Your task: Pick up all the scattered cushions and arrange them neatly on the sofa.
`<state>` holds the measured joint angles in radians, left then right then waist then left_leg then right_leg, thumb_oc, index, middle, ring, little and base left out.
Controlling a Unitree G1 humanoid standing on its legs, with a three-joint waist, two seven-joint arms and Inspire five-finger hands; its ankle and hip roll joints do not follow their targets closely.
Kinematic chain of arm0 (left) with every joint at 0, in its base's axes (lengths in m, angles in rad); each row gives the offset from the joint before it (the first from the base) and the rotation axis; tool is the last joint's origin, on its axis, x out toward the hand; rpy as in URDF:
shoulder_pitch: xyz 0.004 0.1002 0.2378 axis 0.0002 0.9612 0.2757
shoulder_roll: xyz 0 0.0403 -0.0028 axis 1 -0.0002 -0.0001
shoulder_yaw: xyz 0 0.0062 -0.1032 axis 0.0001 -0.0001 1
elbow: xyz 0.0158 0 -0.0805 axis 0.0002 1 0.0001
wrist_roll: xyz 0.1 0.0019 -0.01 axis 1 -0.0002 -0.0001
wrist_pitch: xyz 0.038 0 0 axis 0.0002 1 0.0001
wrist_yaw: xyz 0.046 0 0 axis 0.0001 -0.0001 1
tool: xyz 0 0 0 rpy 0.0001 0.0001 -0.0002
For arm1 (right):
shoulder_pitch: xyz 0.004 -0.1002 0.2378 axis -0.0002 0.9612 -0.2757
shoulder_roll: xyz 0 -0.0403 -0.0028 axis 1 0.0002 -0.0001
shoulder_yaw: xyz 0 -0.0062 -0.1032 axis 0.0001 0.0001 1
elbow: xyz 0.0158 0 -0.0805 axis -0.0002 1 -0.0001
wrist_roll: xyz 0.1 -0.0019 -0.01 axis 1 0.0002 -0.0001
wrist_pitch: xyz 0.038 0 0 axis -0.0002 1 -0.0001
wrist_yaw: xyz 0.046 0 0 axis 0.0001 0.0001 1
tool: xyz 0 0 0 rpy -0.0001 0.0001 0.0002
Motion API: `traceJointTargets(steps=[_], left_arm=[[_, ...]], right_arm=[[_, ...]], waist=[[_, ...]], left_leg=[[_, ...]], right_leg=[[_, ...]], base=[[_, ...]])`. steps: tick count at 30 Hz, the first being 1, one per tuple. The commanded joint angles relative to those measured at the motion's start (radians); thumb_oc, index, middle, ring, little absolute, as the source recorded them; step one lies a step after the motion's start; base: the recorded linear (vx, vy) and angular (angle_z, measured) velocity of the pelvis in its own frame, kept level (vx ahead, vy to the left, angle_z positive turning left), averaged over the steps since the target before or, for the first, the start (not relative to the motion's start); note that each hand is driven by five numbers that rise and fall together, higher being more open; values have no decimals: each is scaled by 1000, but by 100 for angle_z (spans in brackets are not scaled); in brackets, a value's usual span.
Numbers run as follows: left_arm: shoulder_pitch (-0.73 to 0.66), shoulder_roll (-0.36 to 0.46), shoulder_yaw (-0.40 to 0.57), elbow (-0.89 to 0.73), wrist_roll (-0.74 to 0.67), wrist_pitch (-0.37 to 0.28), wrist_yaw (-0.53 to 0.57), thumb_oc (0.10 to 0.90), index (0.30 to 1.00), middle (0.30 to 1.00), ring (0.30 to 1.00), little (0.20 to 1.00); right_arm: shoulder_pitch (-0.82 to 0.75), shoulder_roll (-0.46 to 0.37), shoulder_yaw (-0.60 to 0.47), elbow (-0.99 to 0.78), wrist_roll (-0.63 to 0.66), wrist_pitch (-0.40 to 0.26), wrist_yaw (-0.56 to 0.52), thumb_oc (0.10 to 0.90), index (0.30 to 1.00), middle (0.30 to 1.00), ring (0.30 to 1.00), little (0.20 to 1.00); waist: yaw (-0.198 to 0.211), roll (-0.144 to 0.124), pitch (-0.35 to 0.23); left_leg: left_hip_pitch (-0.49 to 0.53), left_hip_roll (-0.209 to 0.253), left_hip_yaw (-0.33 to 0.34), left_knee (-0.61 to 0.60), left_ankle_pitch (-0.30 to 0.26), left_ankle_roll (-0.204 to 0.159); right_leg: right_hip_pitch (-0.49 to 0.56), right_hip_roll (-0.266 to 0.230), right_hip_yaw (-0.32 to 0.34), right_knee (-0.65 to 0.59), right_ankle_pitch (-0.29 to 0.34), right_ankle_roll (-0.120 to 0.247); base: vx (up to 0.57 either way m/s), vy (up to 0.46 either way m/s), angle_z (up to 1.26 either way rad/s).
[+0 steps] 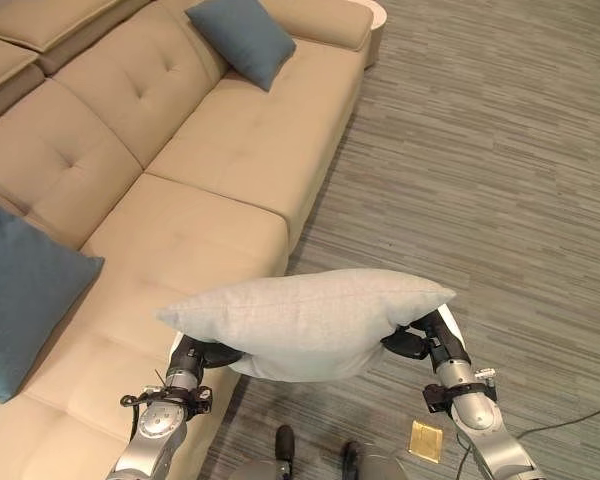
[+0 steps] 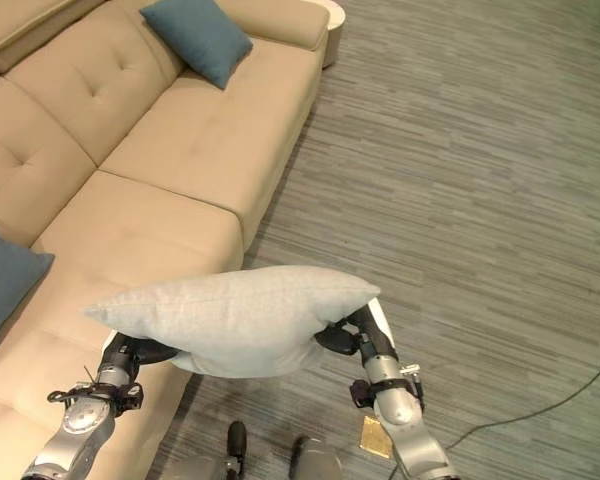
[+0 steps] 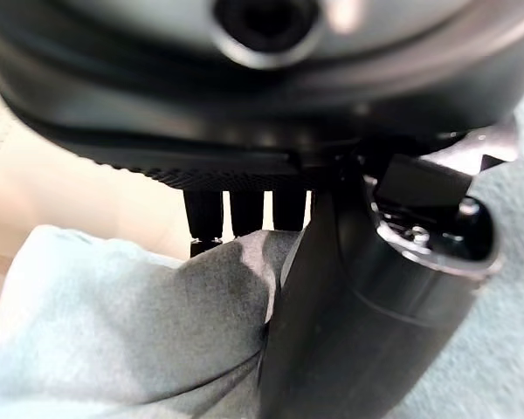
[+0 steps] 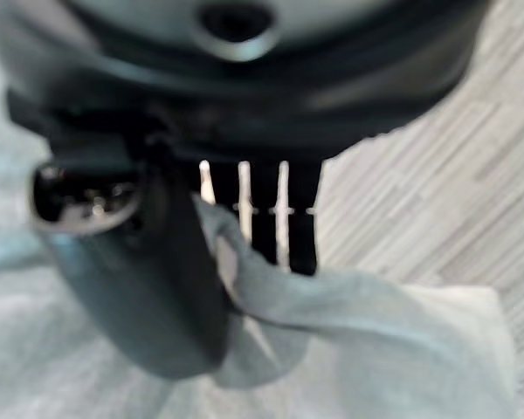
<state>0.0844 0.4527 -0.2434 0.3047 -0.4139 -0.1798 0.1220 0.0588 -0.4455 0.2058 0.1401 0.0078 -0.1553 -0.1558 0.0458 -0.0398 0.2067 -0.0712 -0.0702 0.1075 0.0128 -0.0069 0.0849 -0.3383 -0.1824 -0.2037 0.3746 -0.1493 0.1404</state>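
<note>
While the left hand (image 1: 208, 354) and right hand (image 1: 412, 338) pinch opposite ends, the pale grey cushion (image 1: 305, 322) hangs between them (seemingly over the sofa (image 1: 210, 150) edge), cloth caught between thumb and fingers (image 4: 271, 218).

Even, soft overhead light, no glare; the sofa (image 1: 180, 150) and floor (image 1: 480, 150) beside it sharp in both eye views. Faint shadow under the pale cushion (image 1: 310, 320). Wrist views: each robot hand close-up, blurred, dark vs. bright bkgd.

Both arms raised forward; left hand (image 1: 208, 354) and right hand (image 1: 412, 340) level, thumbs and fingers pinched shut.
</note>
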Motion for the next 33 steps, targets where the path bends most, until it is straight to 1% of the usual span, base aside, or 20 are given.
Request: traceJointTargets(steps=[1,3,4,6,7,8,9,11,13,15,16,17,21,24,25,26,29,31,32,33], left_arm=[[-74,-65,-19,-192,-6,-125,-55,400,300,300,300,300],[-81,-67,-22,-190,-4,-127,-65,400,300,300,300,300],[-75,-83,-32,-188,3,-129,-69,400,300,300,300,300],[-71,-93,-38,-191,-3,-127,-77,400,300,300,300,300],[-71,-93,-38,-191,-3,-127,-77,400,300,300,300,300],[-79,-101,-49,-191,-12,-125,-82,400,300,300,300,300],[-86,-104,-51,-190,-14,-123,-79,400,300,300,300,300],[-91,-109,-51,-190,-16,-126,-77,400,300,300,300,300],[-97,-110,-54,-188,-19,-127,-77,400,300,300,300,300],[-111,-112,-55,-186,-21,-128,-75,400,300,300,300,300],[-122,-114,-64,-184,-17,-124,-73,400,300,300,300,300],[-126,-116,-68,-185,-17,-124,-73,400,300,300,300,300],[-141,-109,-77,-198,-4,-117,-66,400,300,300,300,300],[-140,-104,-74,-211,-5,-115,-67,400,300,300,300,300],[-129,-100,-73,-212,-4,-113,-69,400,300,300,300,300],[-129,-100,-73,-212,-4,-113,-69,400,300,300,300,300],[-119,-88,-66,-217,-13,-107,-77,400,300,300,300,300],[-116,-79,-65,-219,-17,-105,-82,400,300,300,300,300],[-117,-73,-63,-220,-18,-105,-80,400,300,300,300,300],[-117,-73,-63,-220,-18,-105,-80,400,300,300,300,300]], right_arm=[[-107,25,33,-156,12,-131,8,400,300,300,300,300],[-99,23,27,-159,13,-135,9,400,300,300,300,300],[-75,23,14,-164,10,-139,8,400,300,300,300,300],[-58,17,5,-169,10,-143,5,400,300,300,300,300],[-57,17,4,-170,10,-142,5,400,300,300,300,300],[-55,5,-3,-177,22,-149,-2,400,300,300,300,300],[-59,2,-8,-181,31,-151,-8,400,300,300,300,300],[-59,0,-13,-185,38,-149,-15,400,300,300,300,300],[-56,-3,-18,-187,37,-147,-15,400,300,300,300,300],[-43,-10,-29,-190,35,-145,-16,400,300,300,300,300],[-32,-14,-45,-195,37,-147,-20,400,300,300,300,300],[-30,-13,-47,-194,42,-148,-20,400,300,300,300,300],[-31,-6,-49,-173,46,-144,-37,400,300,300,300,300],[-39,2,-44,-172,46,-138,-37,400,300,300,300,300],[-33,9,-40,-182,37,-139,-30,400,300,300,300,300],[-33,9,-40,-182,37,-139,-30,400,300,300,300,300],[-37,26,-18,-179,33,-135,-6,400,300,300,300,300],[-38,35,-14,-175,23,-131,6,400,300,300,300,300],[-41,36,-11,-176,20,-129,11,400,300,300,300,300],[-41,36,-11,-176,20,-129,11,400,300,300,300,300]], waist=[[-21,-9,-70],[-29,-12,-75],[-38,-14,-89],[-44,-15,-97],[-45,-14,-97],[-46,-10,-81],[-47,-16,-74],[-51,-13,-72],[-51,-13,-69],[-48,-16,-66],[-42,-21,-62],[-40,-18,-62],[-17,6,-68],[2,11,-67],[6,14,-87],[6,14,-87],[22,-11,-113],[30,-23,-117],[27,-25,-111],[28,-23,-114]], left_leg=[[67,46,-38,89,-170,-51],[82,42,-52,86,-183,-57],[108,47,-63,93,-205,-69],[103,68,-61,164,-204,-95],[100,69,-63,171,-207,-96],[7,107,-57,401,-159,-127],[-43,113,-53,474,-113,-134],[-87,141,-43,554,-85,-133],[-108,148,-43,568,-83,-127],[-150,133,-50,540,-101,-116],[-190,105,-61,462,-144,-104],[-196,97,-63,407,-136,-106],[-270,61,-65,152,32,-127],[-288,53,-60,119,69,-135],[-251,58,-64,88,79,-121],[-250,58,-64,87,79,-121],[-226,48,-52,129,35,-91],[-201,41,-40,145,0,-70],[-184,36,-36,151,-19,-57],[-188,38,-36,149,-15,-57]], right_leg=[[56,73,-51,-273,178,26],[74,81,-34,-304,182,29],[98,90,-10,-313,196,11],[126,93,-17,-318,196,-6],[127,94,-20,-319,197,-6],[180,110,-22,-339,181,-35],[193,109,-21,-344,172,-51],[216,126,-25,-352,145,-75],[232,131,-21,-358,132,-82],[256,134,-12,-368,116,-81],[284,140,6,-378,100,-74],[295,142,10,-382,95,-72],[355,184,24,-400,61,-72],[387,194,46,-396,39,-76],[404,196,53,-379,15,-74],[404,196,53,-379,15,-74],[420,152,71,-296,-18,-53],[395,126,72,-199,0,-20],[368,109,72,-125,30,-1],[363,111,73,-126,34,-2]], base=[[289,-137,-16],[289,-145,10],[304,-153,43],[268,-161,59],[141,-215,41],[97,-216,28],[135,-268,26],[126,-141,12],[154,-78,-22],[225,-43,-2],[252,-3,-2],[332,9,-7],[293,30,6],[260,59,-12],[350,109,-38],[497,200,-59],[362,185,-40],[264,174,-22],[135,117,-8],[155,195,-6]])
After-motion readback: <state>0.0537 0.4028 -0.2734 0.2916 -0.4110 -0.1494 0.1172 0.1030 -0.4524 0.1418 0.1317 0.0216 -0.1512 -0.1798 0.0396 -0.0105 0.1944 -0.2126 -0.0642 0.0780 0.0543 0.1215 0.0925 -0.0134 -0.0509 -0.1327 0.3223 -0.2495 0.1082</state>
